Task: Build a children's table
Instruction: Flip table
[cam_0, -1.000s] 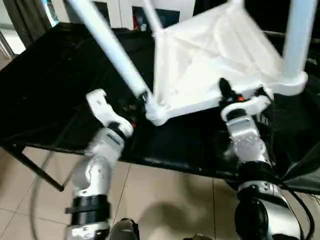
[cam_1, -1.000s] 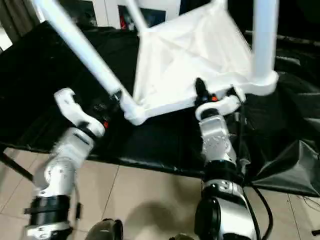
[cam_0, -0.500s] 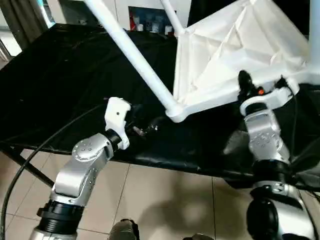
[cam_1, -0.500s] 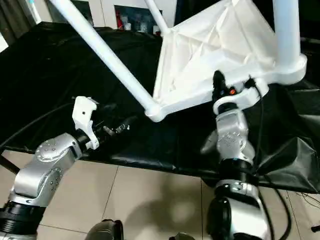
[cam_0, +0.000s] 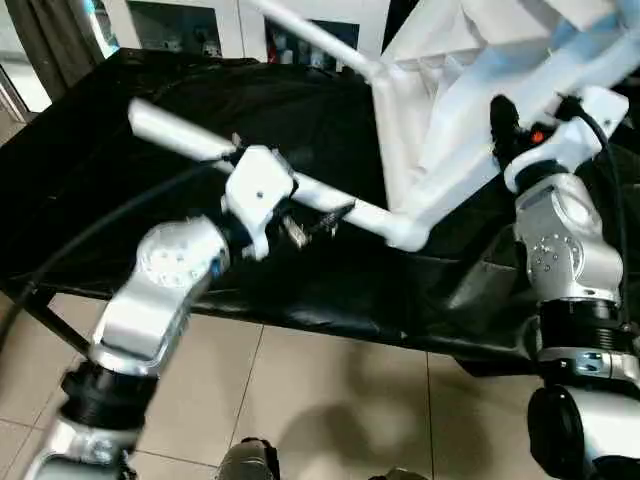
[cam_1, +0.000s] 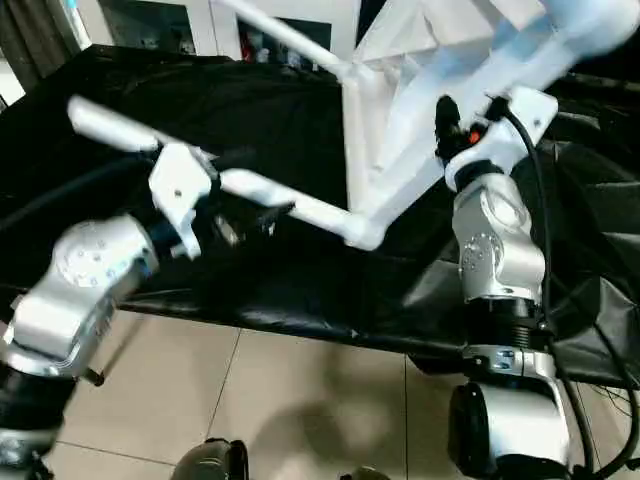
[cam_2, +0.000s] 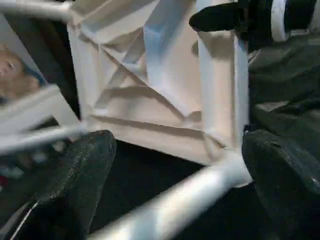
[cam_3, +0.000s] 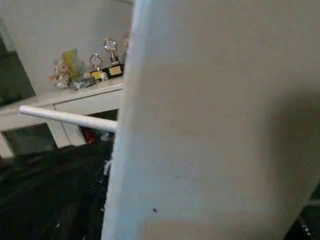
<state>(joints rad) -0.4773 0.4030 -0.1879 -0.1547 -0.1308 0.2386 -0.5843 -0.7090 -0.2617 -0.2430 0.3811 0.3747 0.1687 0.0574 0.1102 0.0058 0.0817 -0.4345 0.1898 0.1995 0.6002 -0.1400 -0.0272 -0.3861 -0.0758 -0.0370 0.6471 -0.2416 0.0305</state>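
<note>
- No brand, label or writing is readable.
- Children's table (cam_0: 470, 110) tilts at upper right over the black-covered bench (cam_0: 120, 190).
- Right gripper (cam_0: 520, 125) clamps its edge.
- Left gripper (cam_2: 175, 190) spread wide, near a leg (cam_0: 340, 205).

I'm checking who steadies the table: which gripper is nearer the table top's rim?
Right. The right gripper is clamped on the rim of the table top; the left gripper hangs open near a leg, away from the rim.
</note>
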